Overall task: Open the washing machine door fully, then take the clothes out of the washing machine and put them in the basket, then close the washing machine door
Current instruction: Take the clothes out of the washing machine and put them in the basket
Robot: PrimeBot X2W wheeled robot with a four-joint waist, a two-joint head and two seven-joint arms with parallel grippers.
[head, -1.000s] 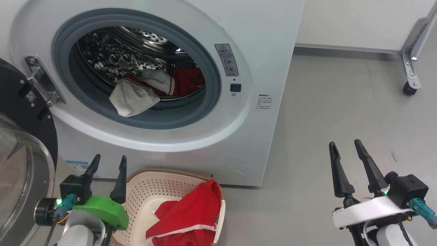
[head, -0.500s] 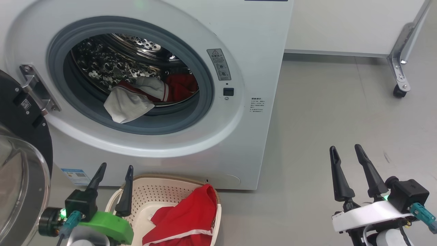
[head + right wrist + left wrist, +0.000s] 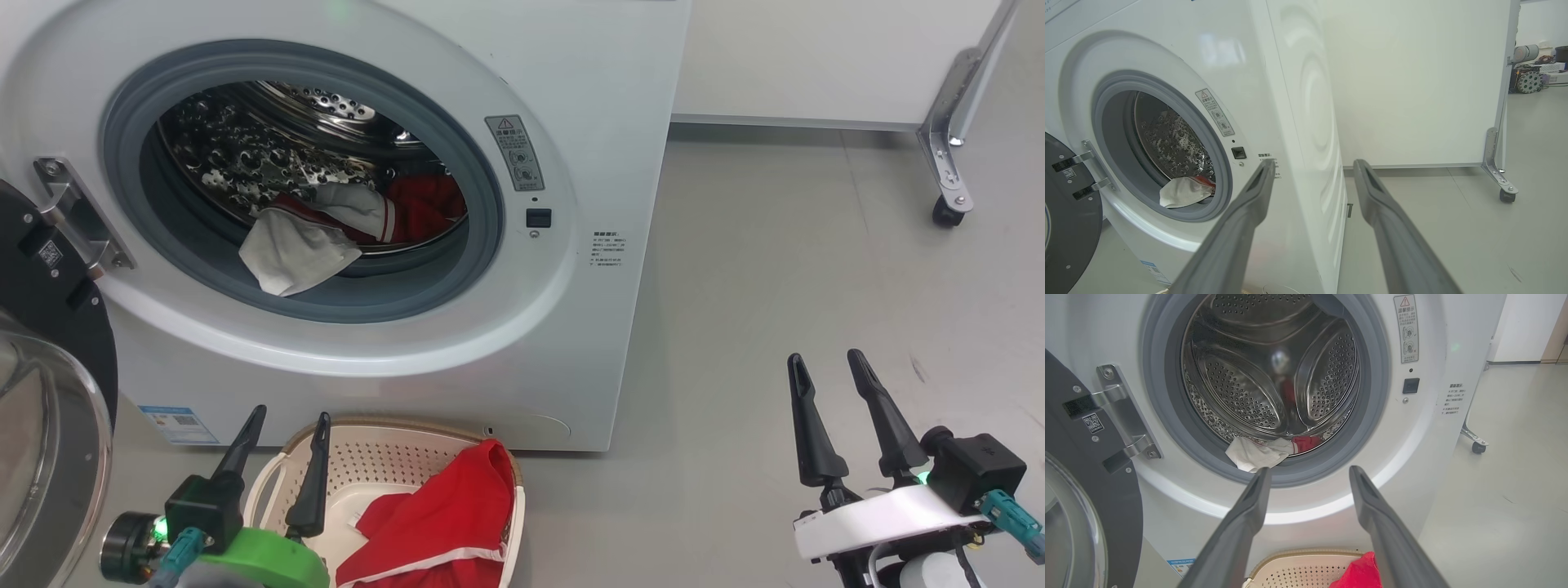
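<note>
Head view: the washing machine (image 3: 620, 98) stands with the washing machine door (image 3: 57, 343) swung wide at left. Its shiny perforated drum (image 3: 245, 155) holds a pale grey-white piece (image 3: 290, 253) spilling onto the grey rubber ring (image 3: 367, 298), red clothes (image 3: 424, 208) behind. One white-trimmed red garment (image 3: 441, 523) lies in the cream, hole-dotted basket (image 3: 367, 465). Since a second ago the picture slid (camera, not washer); the laundry hasn't budged. Left gripper (image 3: 292, 413) over the basket's rim, right gripper (image 3: 824, 356) well apart, both spread and empty.

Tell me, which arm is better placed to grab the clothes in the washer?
Left, likely: the left gripper, open by the basket, points straight at the clothes in the washing machine. The right gripper aims past the machine's corner.
</note>
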